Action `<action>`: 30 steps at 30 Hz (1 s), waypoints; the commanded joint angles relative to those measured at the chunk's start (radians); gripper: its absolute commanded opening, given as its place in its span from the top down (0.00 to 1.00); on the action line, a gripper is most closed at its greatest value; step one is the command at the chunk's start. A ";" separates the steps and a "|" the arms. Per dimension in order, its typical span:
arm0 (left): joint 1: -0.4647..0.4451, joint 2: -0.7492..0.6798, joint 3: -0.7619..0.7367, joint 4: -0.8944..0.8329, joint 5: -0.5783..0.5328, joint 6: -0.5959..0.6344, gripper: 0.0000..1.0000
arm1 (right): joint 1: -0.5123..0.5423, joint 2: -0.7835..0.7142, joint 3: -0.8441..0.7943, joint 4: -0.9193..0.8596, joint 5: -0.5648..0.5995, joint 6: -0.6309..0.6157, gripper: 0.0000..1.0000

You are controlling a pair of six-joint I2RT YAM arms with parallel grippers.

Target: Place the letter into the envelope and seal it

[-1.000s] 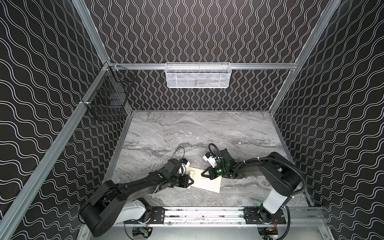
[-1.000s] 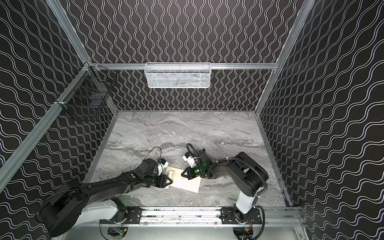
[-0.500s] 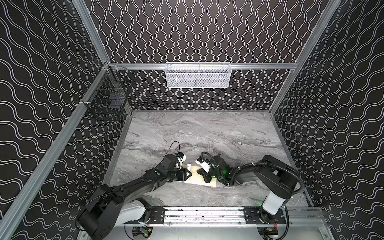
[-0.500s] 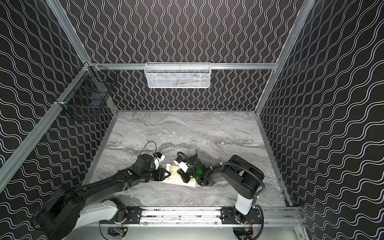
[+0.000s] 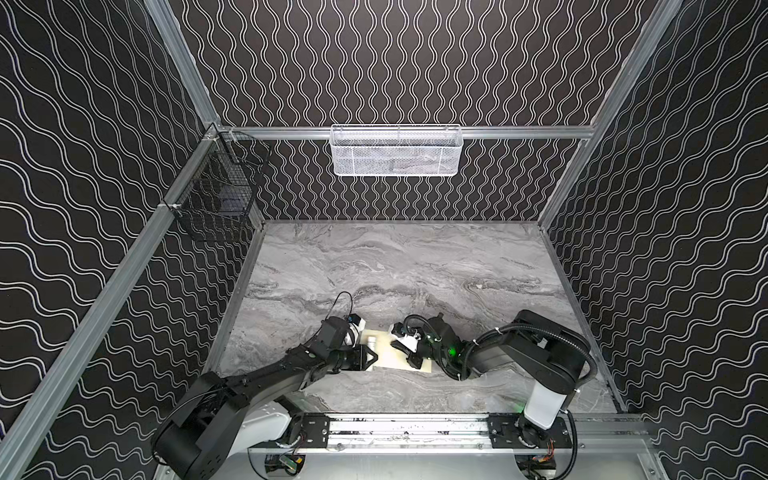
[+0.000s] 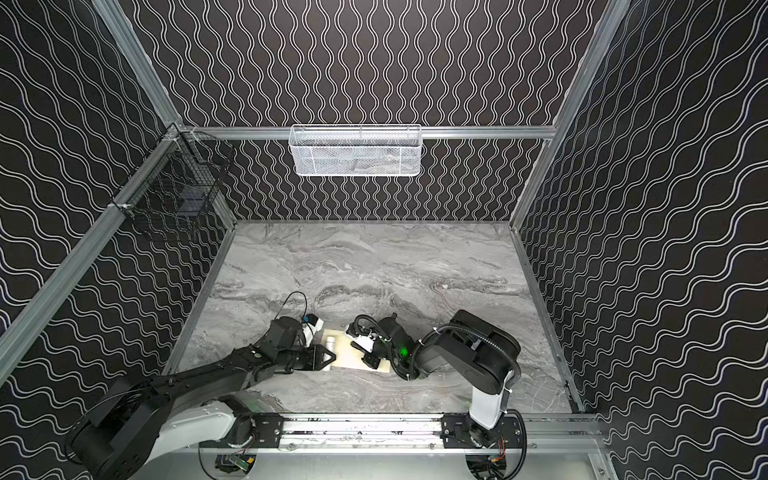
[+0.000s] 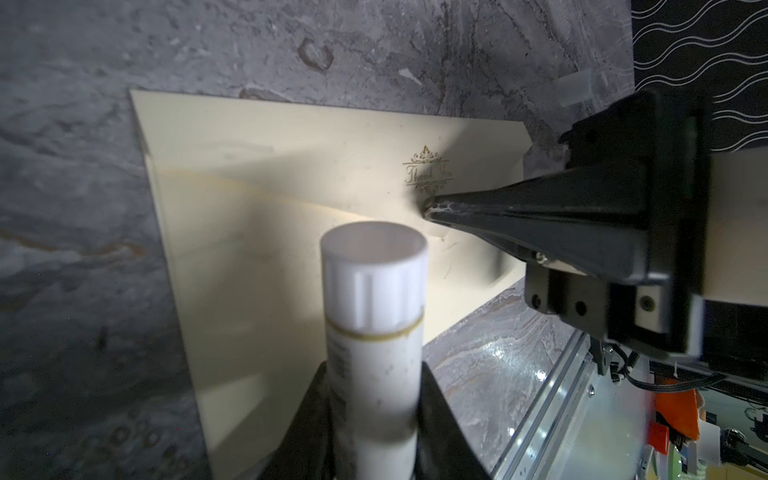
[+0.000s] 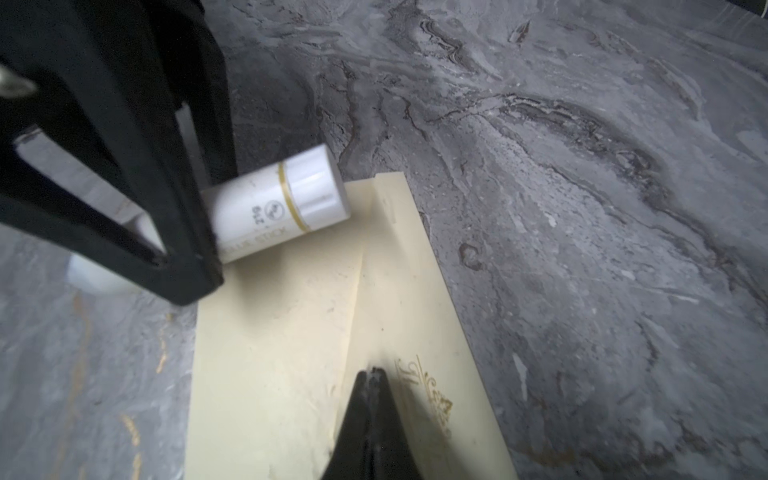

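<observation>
The cream envelope (image 5: 388,358) (image 6: 345,356) lies flat near the table's front, its flap (image 7: 316,137) folded down, with a gold emblem (image 8: 428,395) on it. My left gripper (image 7: 374,374) (image 5: 372,356) is shut on a capped white glue stick (image 7: 374,316) (image 8: 282,203), whose cap end reaches over the envelope's corner. My right gripper (image 8: 372,372) (image 7: 429,205) is shut, and its tips press on the envelope (image 8: 270,353) beside the emblem. The letter is hidden.
A white mesh basket (image 5: 395,151) hangs on the back wall and a black wire basket (image 5: 216,199) on the left wall. The metal rail (image 5: 407,428) runs along the table's front edge, with both arms mounted on it. Patterned walls close in three sides.
My right gripper has slid left across the envelope and stays shut. The left gripper has shifted left and slightly back with the glue stick. The envelope now sits a little further left.
</observation>
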 commanded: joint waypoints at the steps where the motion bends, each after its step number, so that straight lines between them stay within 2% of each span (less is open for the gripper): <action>1: 0.003 0.010 0.002 0.036 0.002 -0.005 1.00 | 0.011 -0.004 0.008 -0.007 -0.011 -0.013 1.00; 5: 0.004 0.010 0.005 0.028 -0.005 -0.005 1.00 | 0.020 0.034 -0.045 0.049 0.037 0.036 1.00; 7: 0.003 0.015 0.010 0.017 -0.006 -0.001 1.00 | 0.019 0.085 -0.083 0.143 0.069 0.076 1.00; 11: 0.004 0.026 0.017 0.012 -0.014 0.000 1.00 | 0.022 0.133 -0.119 0.243 0.059 0.110 1.00; 20: 0.006 0.025 0.034 0.000 -0.028 -0.001 1.00 | 0.022 -0.137 -0.037 -0.001 0.070 0.104 1.00; 24: 0.005 0.039 0.044 0.011 -0.034 0.000 1.00 | 0.022 -0.117 -0.045 0.049 0.107 0.140 1.00; 30: 0.006 0.084 0.059 0.022 -0.036 -0.013 1.00 | 0.029 0.012 -0.046 0.105 0.152 0.191 1.00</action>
